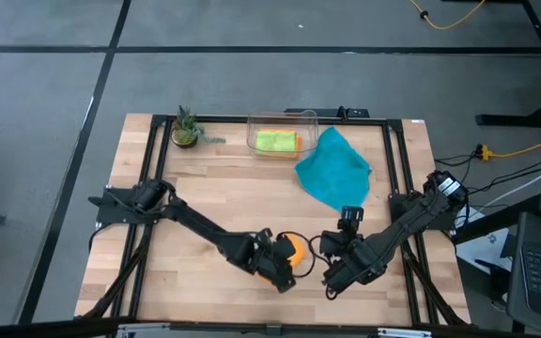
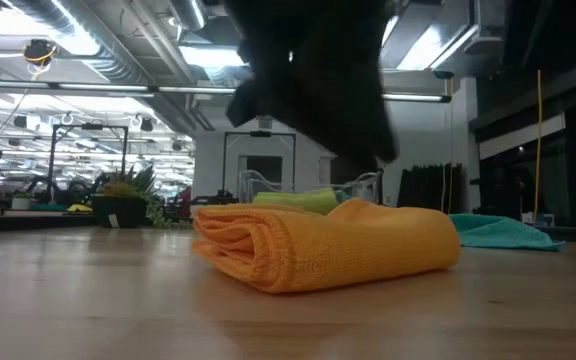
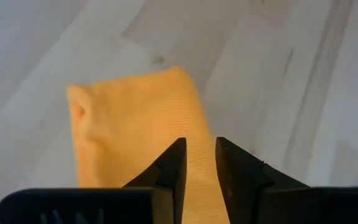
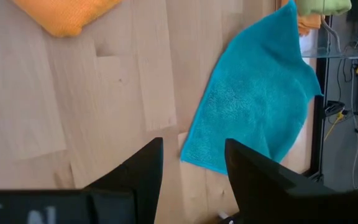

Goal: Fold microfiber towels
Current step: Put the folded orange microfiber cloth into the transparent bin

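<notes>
An orange microfiber towel (image 1: 295,248) (image 2: 323,245) (image 3: 129,124) lies folded in several layers, flat on the wooden table near its front edge. My left gripper (image 1: 282,267) (image 3: 201,142) hovers just above the towel's near-left part. Its fingers are open by a narrow gap, with nothing between them. My right gripper (image 1: 347,225) (image 4: 191,155) hangs open above the table, over the near corner of a teal towel (image 1: 334,169) (image 4: 253,93) that lies spread flat. A lime green towel (image 1: 272,141) and another orange towel (image 1: 297,143) lie in a clear bin (image 1: 283,119).
A small potted plant (image 1: 186,128) stands at the far left corner. The clear bin stands at the far edge, just left of the teal towel. Bare wood lies between the left arm and the far edge. Black frame rails (image 1: 144,188) run along the table's sides.
</notes>
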You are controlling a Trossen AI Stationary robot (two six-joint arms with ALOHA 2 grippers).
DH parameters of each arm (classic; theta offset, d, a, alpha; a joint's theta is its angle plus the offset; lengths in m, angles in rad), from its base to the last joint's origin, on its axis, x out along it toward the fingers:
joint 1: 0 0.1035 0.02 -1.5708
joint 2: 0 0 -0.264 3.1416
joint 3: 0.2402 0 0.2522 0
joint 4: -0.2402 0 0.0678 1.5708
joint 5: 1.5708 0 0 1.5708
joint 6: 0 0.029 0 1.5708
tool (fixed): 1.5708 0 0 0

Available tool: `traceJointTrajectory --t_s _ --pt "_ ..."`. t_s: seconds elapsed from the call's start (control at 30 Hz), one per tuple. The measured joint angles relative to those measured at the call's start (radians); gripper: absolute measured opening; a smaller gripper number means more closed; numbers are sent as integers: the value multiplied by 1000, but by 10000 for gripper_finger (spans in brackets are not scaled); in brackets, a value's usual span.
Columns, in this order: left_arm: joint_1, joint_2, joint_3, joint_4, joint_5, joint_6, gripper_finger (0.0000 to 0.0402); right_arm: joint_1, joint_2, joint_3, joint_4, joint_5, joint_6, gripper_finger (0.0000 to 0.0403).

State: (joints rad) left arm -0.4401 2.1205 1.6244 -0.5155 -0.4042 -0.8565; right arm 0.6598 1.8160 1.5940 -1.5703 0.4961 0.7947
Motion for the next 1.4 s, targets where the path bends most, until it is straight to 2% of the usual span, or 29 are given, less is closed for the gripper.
traceJointTrajectory --t_s 0.17,0.3,0.5,0.6,0.83,1.07,1.2,1.27,1.4 --pt "-38 45 -4 -24 -169 -155 78 0 0 0 0 0 13 174" --pt "-49 66 1 0 -260 -256 78 0 0 0 -1 0 12 174" --pt "-41 142 -1 -16 -259 -332 78 0 0 0 -1 0 12 174" --pt "-36 168 4 -27 -229 -289 78 0 0 0 -1 0 11 174" --pt "-23 163 5 -45 -54 124 77 0 0 0 0 0 -12 174" --pt "-4 142 7 -70 231 641 55 -2 0 0 8 0 -15 174" --pt "3 138 7 -79 348 923 35 -2 1 0 9 0 -17 174" --pt "5 138 8 -96 381 1079 24 -2 1 0 10 0 -17 174" --pt "0 136 10 -135 365 1320 6 -2 1 0 20 0 -15 174"
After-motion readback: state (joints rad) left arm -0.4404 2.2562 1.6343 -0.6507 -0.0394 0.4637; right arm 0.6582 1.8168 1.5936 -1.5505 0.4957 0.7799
